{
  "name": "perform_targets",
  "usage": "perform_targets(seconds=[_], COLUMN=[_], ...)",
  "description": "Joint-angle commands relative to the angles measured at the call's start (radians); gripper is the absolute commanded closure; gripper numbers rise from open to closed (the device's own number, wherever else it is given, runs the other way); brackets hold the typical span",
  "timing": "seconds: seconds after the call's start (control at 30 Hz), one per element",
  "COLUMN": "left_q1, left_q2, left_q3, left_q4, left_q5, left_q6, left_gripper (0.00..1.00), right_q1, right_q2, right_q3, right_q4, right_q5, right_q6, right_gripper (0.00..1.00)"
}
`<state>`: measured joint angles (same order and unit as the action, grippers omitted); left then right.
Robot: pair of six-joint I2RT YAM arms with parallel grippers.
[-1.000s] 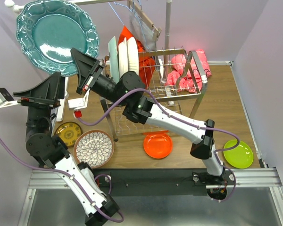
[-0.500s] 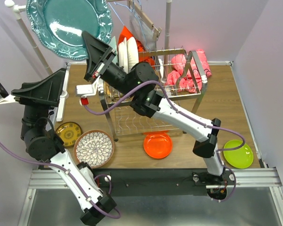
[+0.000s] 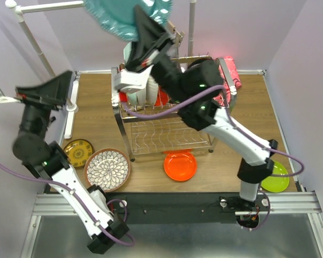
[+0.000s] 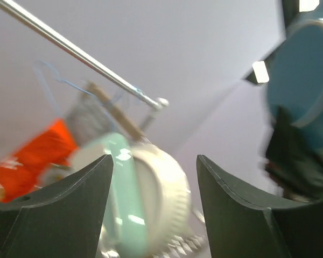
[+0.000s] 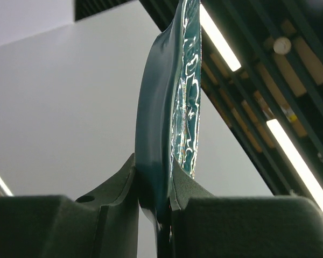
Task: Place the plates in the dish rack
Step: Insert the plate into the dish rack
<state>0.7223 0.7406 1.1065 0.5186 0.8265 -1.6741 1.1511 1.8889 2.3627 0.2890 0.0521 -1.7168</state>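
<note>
The teal plate (image 3: 118,13) is high at the top of the overhead view, partly cut off, above the left end of the chrome dish rack (image 3: 169,131). My right gripper (image 3: 144,24) is shut on its rim; the right wrist view shows the teal plate (image 5: 157,107) edge-on and upright, clamped in my right gripper (image 5: 155,174). A mint plate (image 4: 121,193) and a white plate (image 4: 164,188) stand upright in the rack, blurred. My left gripper (image 4: 153,161) is open and empty, raised at the left (image 3: 56,86). On the table lie an orange plate (image 3: 180,165), a floral plate (image 3: 107,169), a small yellow plate (image 3: 78,152) and a lime green plate (image 3: 280,177).
A white clothes rail (image 3: 35,43) runs along the far left, with hangers at the back. A red cloth (image 3: 161,98) and a pink cloth (image 3: 230,70) lie in and behind the rack. My right arm spans over the rack.
My right arm has swung the teal plate up and to the right, from the far left corner to above the rack's left end. The left arm has barely moved.
</note>
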Motion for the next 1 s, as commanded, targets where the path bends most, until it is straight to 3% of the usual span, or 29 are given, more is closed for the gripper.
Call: perform_targets(seconds=[0.0, 0.03, 0.17, 0.53, 0.67, 0.97], left_q1=[-0.004, -0.004, -0.004, -0.004, -0.004, -0.004], left_q2=[0.133, 0.152, 0.183, 0.175, 0.172, 0.114], left_q3=[0.318, 0.41, 0.492, 0.397, 0.377, 0.302], left_q4=[-0.574, -0.607, -0.628, -0.553, -0.543, -0.58], left_q5=[-0.068, -0.091, -0.139, -0.141, -0.135, -0.136], left_q6=[0.615, 0.667, 0.818, 0.863, 0.867, 0.906], left_gripper=[0.28, 0.28, 0.27, 0.27, 0.27, 0.27], right_q1=[-0.028, -0.031, -0.031, -0.031, -0.06, -0.062], right_q2=[-0.186, -0.217, -0.295, -0.487, -0.534, -0.563], right_q3=[-0.013, -0.011, -0.058, -0.112, -0.152, -0.157], right_q4=[0.108, 0.095, 0.033, -0.249, -0.359, -0.43], right_q5=[0.141, 0.158, 0.256, 0.442, 0.428, 0.423], right_q6=[0.133, 0.163, 0.313, 0.867, 1.077, 1.465], right_gripper=[0.99, 0.99, 0.99, 0.99, 0.99, 0.99])
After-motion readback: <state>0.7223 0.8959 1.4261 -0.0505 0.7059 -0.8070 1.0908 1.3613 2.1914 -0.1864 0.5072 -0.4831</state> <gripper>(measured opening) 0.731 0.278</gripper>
